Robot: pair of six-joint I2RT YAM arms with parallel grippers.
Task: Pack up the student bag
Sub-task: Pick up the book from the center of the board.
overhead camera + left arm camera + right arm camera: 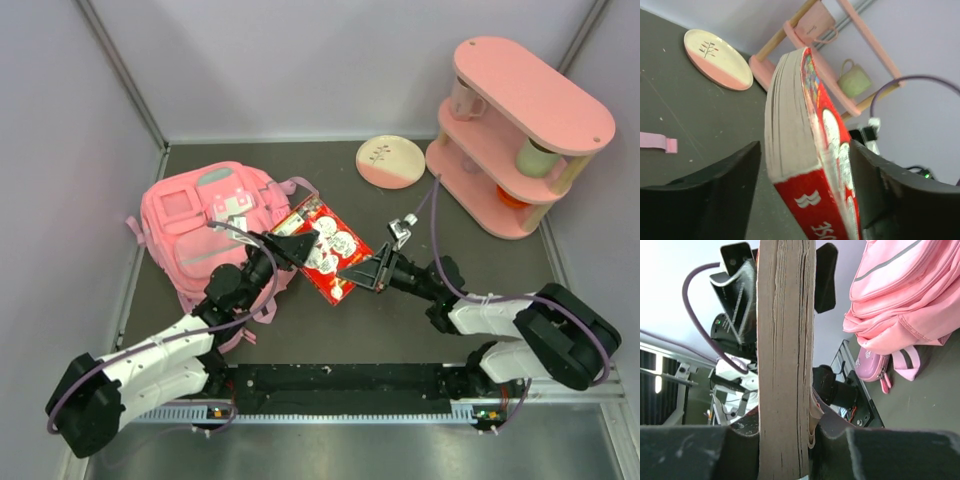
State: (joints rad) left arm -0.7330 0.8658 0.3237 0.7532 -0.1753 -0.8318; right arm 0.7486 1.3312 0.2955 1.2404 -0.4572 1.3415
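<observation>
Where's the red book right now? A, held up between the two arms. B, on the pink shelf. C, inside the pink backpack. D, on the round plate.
A: the right end effector clamps the red book on edge, the left end effector open around its other end.

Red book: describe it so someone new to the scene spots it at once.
Find the big pink backpack, left on the table. Just right of it, mid-table, is a thick book. Its bright red cover with white shapes stands out from the pink around it.
</observation>
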